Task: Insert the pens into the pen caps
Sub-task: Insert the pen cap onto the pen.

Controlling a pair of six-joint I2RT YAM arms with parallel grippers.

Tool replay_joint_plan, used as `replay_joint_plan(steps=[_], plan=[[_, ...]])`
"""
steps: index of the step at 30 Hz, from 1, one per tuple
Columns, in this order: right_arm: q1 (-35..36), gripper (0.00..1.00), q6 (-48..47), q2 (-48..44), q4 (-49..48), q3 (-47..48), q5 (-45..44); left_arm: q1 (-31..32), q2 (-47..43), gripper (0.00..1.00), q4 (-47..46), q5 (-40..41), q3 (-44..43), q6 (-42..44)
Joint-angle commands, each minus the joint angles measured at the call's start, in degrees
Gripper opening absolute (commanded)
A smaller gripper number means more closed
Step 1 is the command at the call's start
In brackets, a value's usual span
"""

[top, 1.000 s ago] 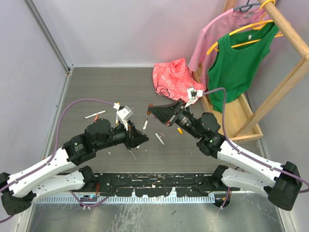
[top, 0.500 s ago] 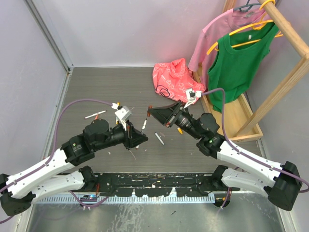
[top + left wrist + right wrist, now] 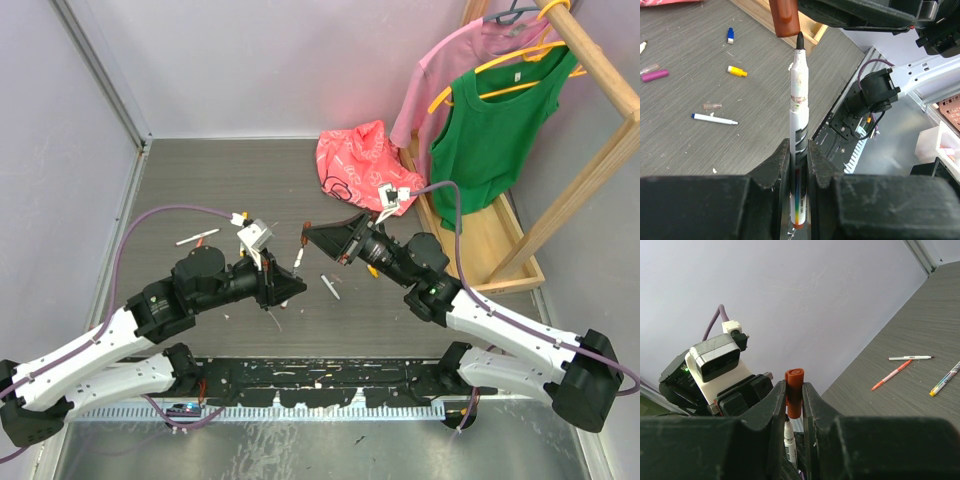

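My left gripper [image 3: 799, 150] is shut on a white pen [image 3: 800, 90] and holds it with its black tip pointing away from me. My right gripper [image 3: 794, 387] is shut on a dark red cap [image 3: 794, 390]. In the left wrist view the cap [image 3: 784, 17] sits just beyond the pen tip, its open mouth right at the tip and slightly to its left. In the right wrist view the pen [image 3: 788, 435] shows just below the cap. In the top view the two grippers, left [image 3: 297, 283] and right [image 3: 310, 230], meet above mid-table.
On the table lie a yellow cap [image 3: 737, 71], a blue cap [image 3: 730, 35], a purple cap [image 3: 655, 75], a clear cap [image 3: 712, 106] and a blue-tipped pen [image 3: 715, 119]. More pens [image 3: 911, 358] lie at far left. A pink bag [image 3: 358, 160] and a wooden clothes rack [image 3: 500, 240] stand behind.
My right gripper has edged slightly left with the dark red cap, closer to the pen tip. The left arm has barely moved.
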State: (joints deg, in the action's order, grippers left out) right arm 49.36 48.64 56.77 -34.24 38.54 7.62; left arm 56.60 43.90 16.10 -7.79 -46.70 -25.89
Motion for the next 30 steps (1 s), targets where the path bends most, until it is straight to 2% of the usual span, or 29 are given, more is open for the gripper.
replay_joint_plan(steps=[1,30], plan=[[-0.27,0.0,0.92,-0.45,-3.93,0.62,0.58,-0.11,-1.0,0.0,-3.38,-0.2,-1.69,0.31],[-0.23,0.0,3.22,-0.52,-5.31,-0.85,2.77,-0.11,-0.92,0.0,-3.78,0.83,-1.98,0.06]])
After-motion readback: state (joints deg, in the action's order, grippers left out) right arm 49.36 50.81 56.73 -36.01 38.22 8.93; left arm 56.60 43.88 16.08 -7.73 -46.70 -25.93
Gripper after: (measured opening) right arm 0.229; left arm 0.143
